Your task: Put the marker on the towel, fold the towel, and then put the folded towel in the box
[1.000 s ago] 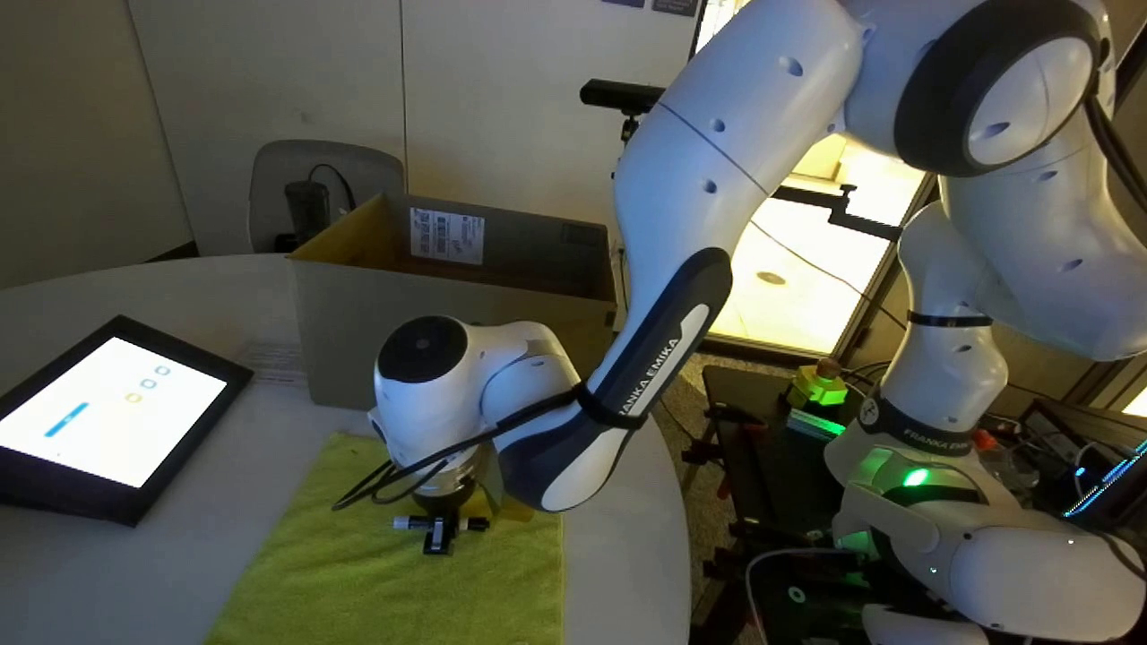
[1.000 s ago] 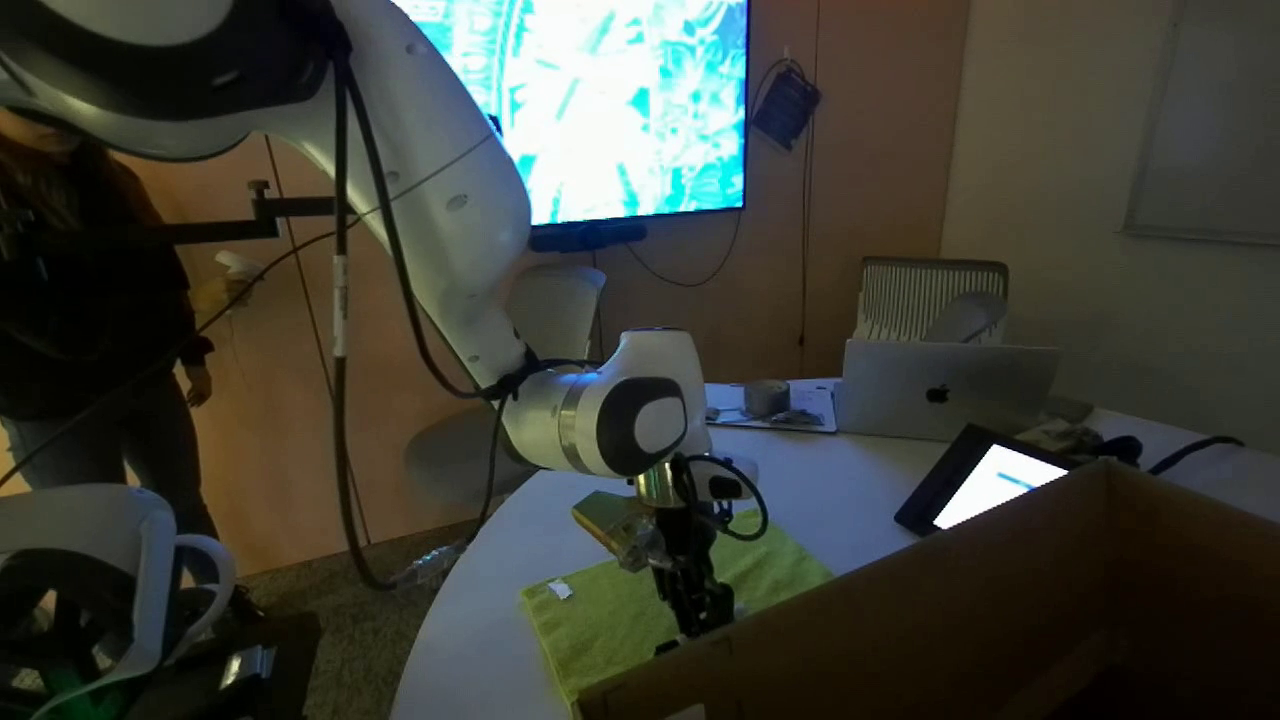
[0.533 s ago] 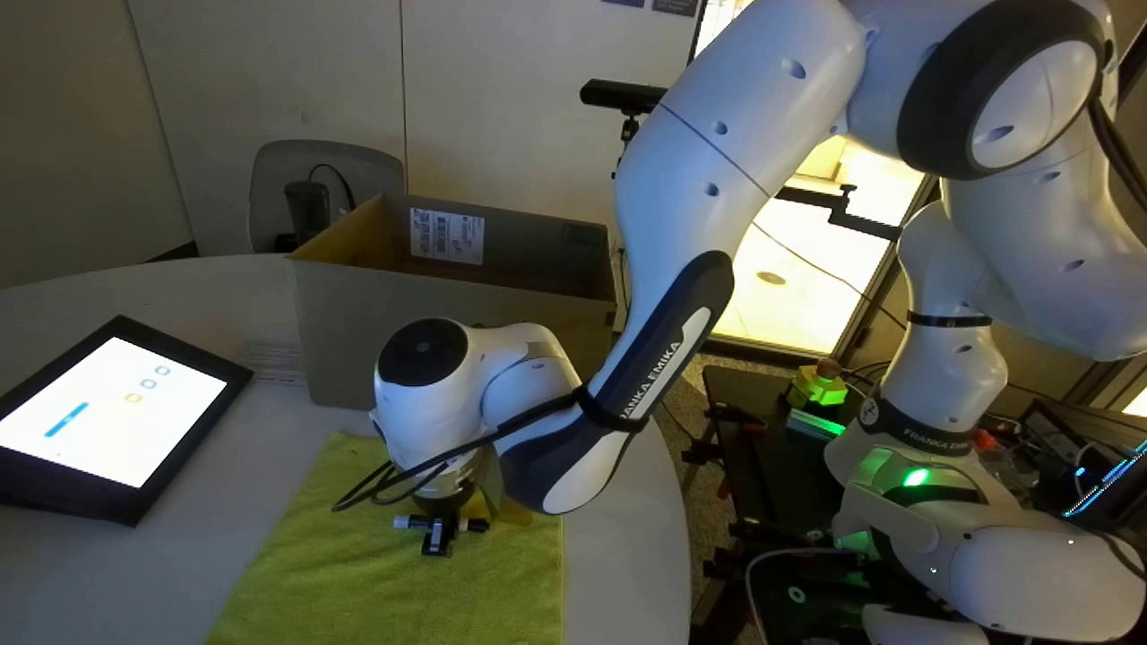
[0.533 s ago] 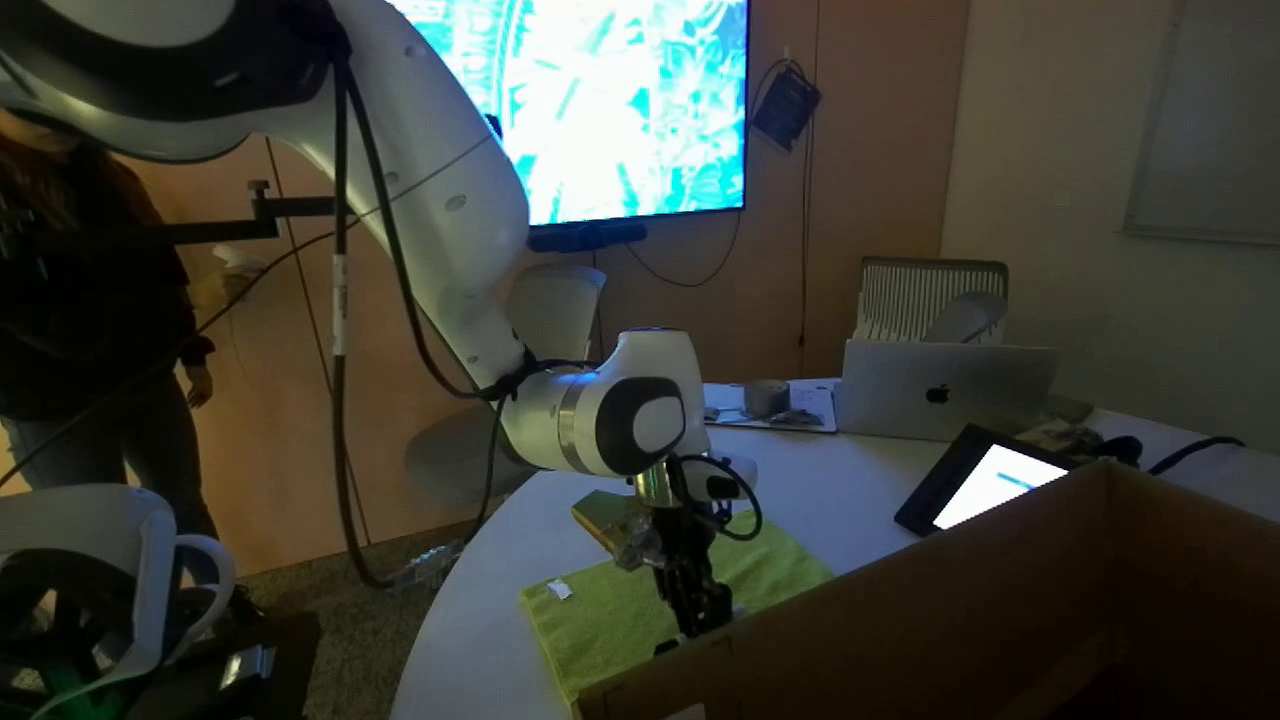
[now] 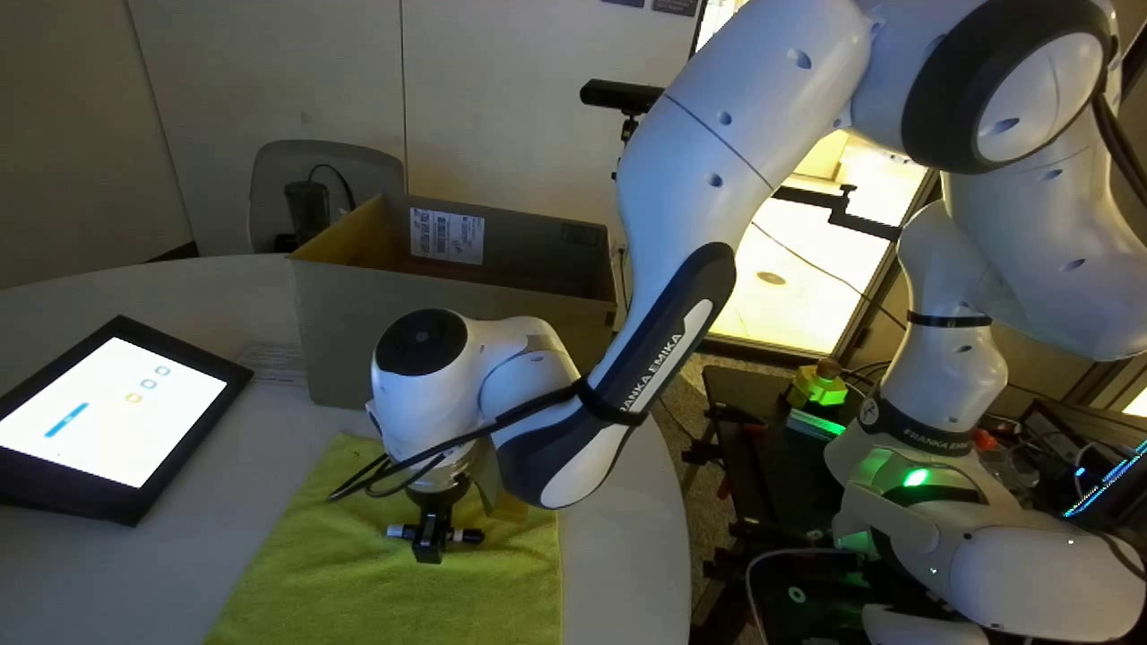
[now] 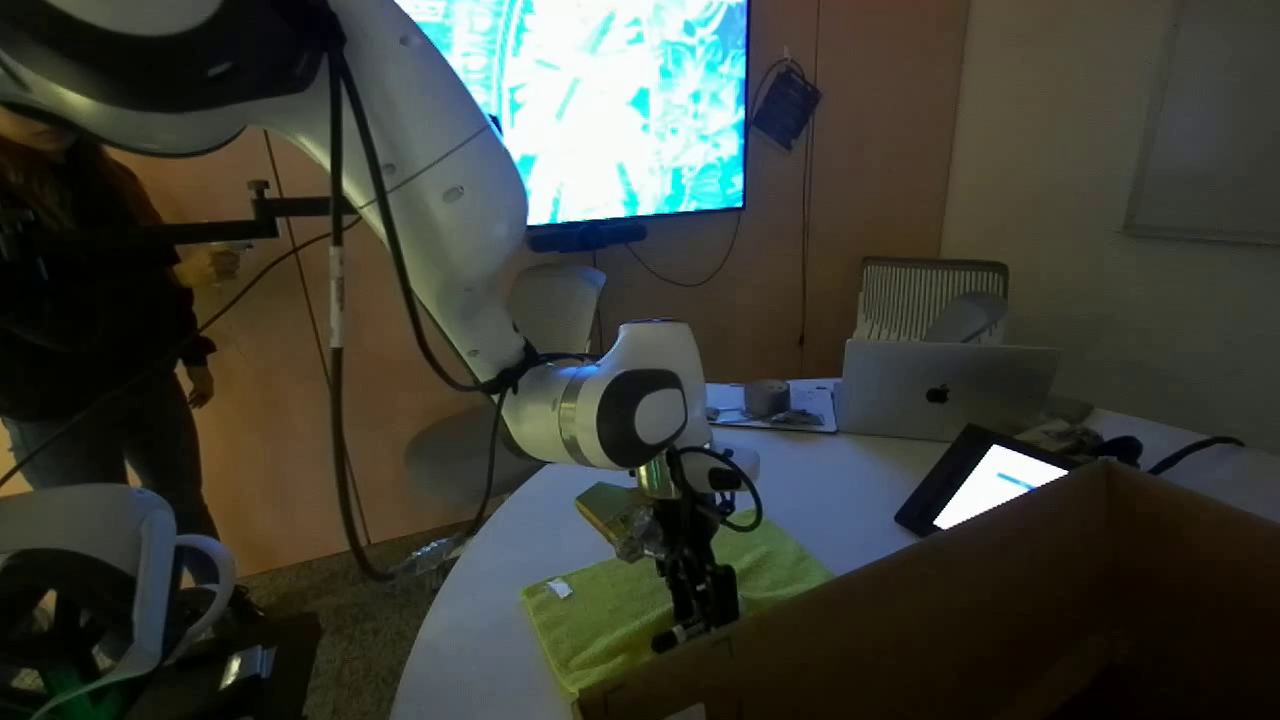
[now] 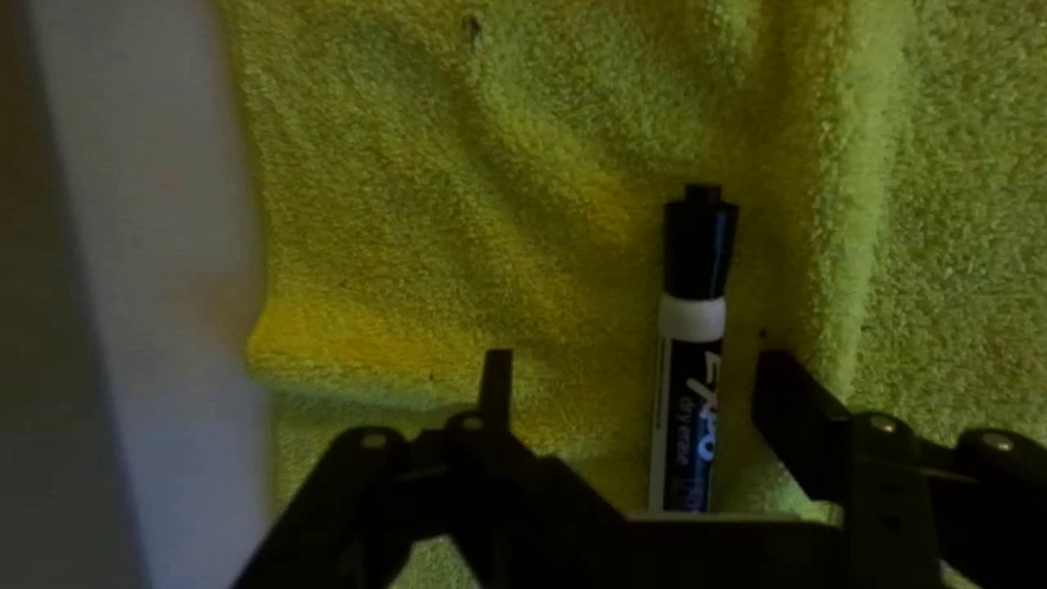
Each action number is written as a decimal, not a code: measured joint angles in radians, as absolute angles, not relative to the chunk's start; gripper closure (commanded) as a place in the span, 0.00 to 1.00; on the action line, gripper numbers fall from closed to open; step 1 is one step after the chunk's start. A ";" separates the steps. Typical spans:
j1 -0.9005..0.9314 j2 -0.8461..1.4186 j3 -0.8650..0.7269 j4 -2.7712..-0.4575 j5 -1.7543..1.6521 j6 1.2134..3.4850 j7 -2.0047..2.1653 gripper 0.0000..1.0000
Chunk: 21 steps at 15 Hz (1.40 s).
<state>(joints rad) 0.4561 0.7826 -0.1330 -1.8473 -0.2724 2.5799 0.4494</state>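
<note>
we read the gripper (image 7: 634, 368) as holding nothing: its fingers (image 7: 496, 388) stand wide apart. between them, with a gap on either side and nearer one finger, we have the marker (image 7: 691, 393), lying on the towel (image 5: 385, 591). the towel spreads creased and unfolded beneath the gripper, on the table (image 5: 618, 555). near the gripper, beside the towel, we note the cardboard box (image 5: 345, 340), upright; farther from the gripper, the lit tablet (image 5: 116, 412); well beyond, the laptop (image 6: 945, 390).
</note>
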 measured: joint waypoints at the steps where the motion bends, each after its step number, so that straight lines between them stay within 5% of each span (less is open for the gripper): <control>1: 0.456 0.778 -0.133 -1.848 -0.271 2.581 0.450 0.00; 21: 0.298 0.620 -0.063 -2.178 -0.111 2.799 0.425 0.00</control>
<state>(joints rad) 0.2979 0.6197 -0.0626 -2.1781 -0.1112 2.7986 0.4252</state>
